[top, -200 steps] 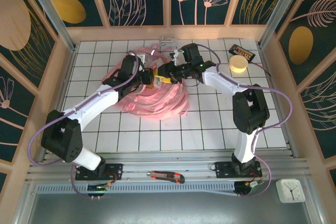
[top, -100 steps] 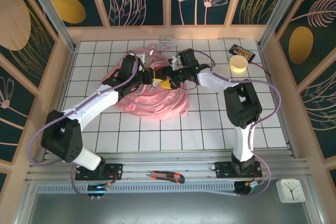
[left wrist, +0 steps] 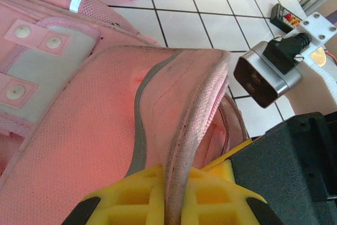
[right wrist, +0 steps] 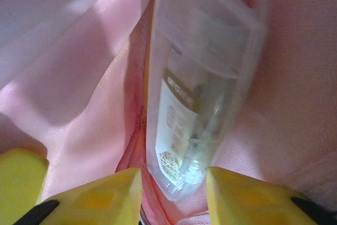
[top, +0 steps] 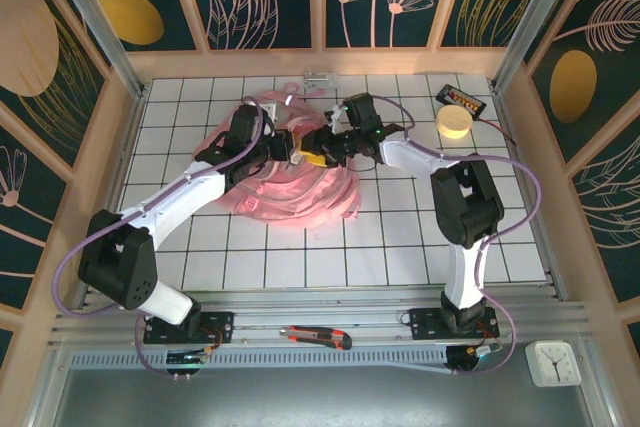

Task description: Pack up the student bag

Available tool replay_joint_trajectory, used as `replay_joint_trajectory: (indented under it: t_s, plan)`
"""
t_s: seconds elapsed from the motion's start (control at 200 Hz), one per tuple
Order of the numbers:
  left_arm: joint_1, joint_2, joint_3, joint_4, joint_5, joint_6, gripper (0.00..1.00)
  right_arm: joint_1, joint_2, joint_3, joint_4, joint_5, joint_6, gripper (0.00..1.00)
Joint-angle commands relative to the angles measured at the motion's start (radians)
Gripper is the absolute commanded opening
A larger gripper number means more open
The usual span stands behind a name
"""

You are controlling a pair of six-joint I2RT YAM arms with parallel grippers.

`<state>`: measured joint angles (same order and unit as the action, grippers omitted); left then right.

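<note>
The student bag (top: 300,197), a big pink backpack, lies left of the table's centre. My left gripper (top: 283,150) is shut on the piped rim of its opening (left wrist: 189,109) and holds that rim up between its yellow fingers (left wrist: 131,196). My right gripper (top: 313,154) reaches into the mouth from the right. In the right wrist view a clear plastic case (right wrist: 200,88) with printed contents lies against the pink lining (right wrist: 79,77). The near end of the case sits between the spread fingertips of my right gripper (right wrist: 174,196), with a thin gap at the left finger (right wrist: 100,193).
A pale yellow round roll (top: 454,124) and a black box with coloured buttons (top: 463,101) sit at the back right. A small white block (top: 318,78) lies behind the bag. A utility knife (top: 315,337) rests on the front rail.
The right arm's elbow has swung in towards the bag while its gripper moved down into the mouth and is closing around the case. The left arm has held still.
</note>
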<state>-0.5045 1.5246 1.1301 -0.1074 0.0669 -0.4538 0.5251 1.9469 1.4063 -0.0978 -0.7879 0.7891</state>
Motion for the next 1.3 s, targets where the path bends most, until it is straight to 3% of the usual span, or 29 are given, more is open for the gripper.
replay_joint_trajectory:
  t_s: [0.0, 0.38, 0.651, 0.941, 1.106, 1.261, 1.291]
  plan:
    - [0.000, -0.046, 0.020, 0.150, 0.054, 0.023, 0.00, 0.003, 0.024, 0.007, 0.099, -0.004, 0.046, 0.34]
    - [0.000, -0.050, 0.002, 0.156, 0.059, 0.019, 0.00, 0.047, 0.144, 0.141, 0.160, -0.046, 0.112, 0.31]
    - [0.007, -0.047, -0.005, 0.172, 0.052, 0.008, 0.00, 0.046, 0.123, 0.142, 0.107, -0.037, 0.076, 0.33]
    - [0.021, -0.053, -0.020, 0.170, 0.040, 0.005, 0.00, 0.033, -0.004, 0.144, -0.111, 0.047, -0.075, 0.50]
    - [0.023, -0.057, -0.026, 0.170, 0.041, 0.001, 0.00, 0.029, -0.149, 0.050, -0.195, 0.105, -0.139, 0.66]
    - [0.023, -0.048, -0.029, 0.175, 0.059, -0.010, 0.00, -0.027, -0.282, -0.071, -0.217, 0.164, -0.154, 0.70]
    - [0.023, -0.045, -0.027, 0.175, 0.066, -0.012, 0.11, -0.039, -0.307, -0.097, -0.217, 0.174, -0.153, 0.71]
